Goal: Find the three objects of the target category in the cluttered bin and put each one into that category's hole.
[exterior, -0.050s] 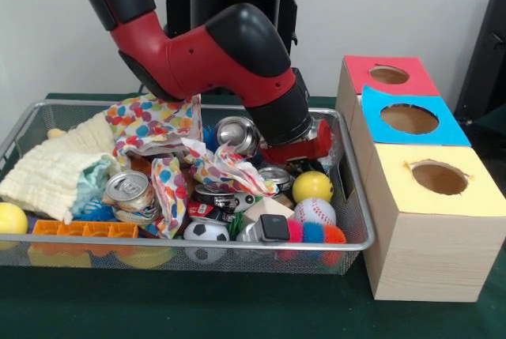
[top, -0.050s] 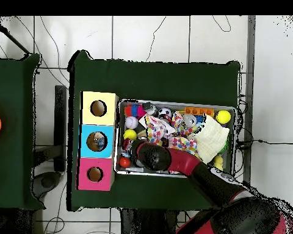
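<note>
My gripper [exterior, -0.050s: 296, 152] is low in the wire bin [exterior, -0.050s: 198, 242], at its back right corner, among the clutter. The arm's black wrist [top, -0.050s: 152, 156] covers it from above. A silver can [exterior, -0.050s: 237, 133] lies just left of it. Another can [exterior, -0.050s: 129, 189] stands upright in the middle, and a third [exterior, -0.050s: 213, 197] lies near the front. A yellow ball [exterior, -0.050s: 313, 186] and a baseball [exterior, -0.050s: 315, 212] sit just in front of the gripper. The soccer ball [exterior, -0.050s: 205, 231] is at the front rim. Beside the bin stand the red box [exterior, -0.050s: 387, 76], blue box [exterior, -0.050s: 409, 118] and yellow box [exterior, -0.050s: 439, 178], each with a round hole.
Crumpled polka-dot paper [exterior, -0.050s: 158, 129] and a cream cloth [exterior, -0.050s: 55, 169] cover the bin's left and middle. An orange tray [exterior, -0.050s: 85, 229], a second yellow ball [exterior, -0.050s: 11, 219] and a fuzzy coloured toy [exterior, -0.050s: 316, 234] lie along the front. The boxes [top, -0.050s: 96, 141] touch the bin's side.
</note>
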`<action>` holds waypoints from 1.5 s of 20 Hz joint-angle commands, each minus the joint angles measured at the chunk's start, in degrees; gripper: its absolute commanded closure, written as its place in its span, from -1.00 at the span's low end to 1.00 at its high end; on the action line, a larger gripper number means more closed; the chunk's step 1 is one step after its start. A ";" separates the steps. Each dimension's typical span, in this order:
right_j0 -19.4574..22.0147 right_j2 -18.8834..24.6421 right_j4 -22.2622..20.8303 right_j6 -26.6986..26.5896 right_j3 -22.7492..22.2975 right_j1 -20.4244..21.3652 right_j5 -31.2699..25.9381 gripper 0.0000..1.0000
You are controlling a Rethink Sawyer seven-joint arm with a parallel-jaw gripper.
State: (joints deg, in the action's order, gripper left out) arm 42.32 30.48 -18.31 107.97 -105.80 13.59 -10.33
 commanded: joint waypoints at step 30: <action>-16.77 -11.29 9.42 9.62 -15.31 44.36 -2.52 1.00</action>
State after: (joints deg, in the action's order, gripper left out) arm 25.72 21.56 -11.26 107.97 -116.30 56.47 -9.79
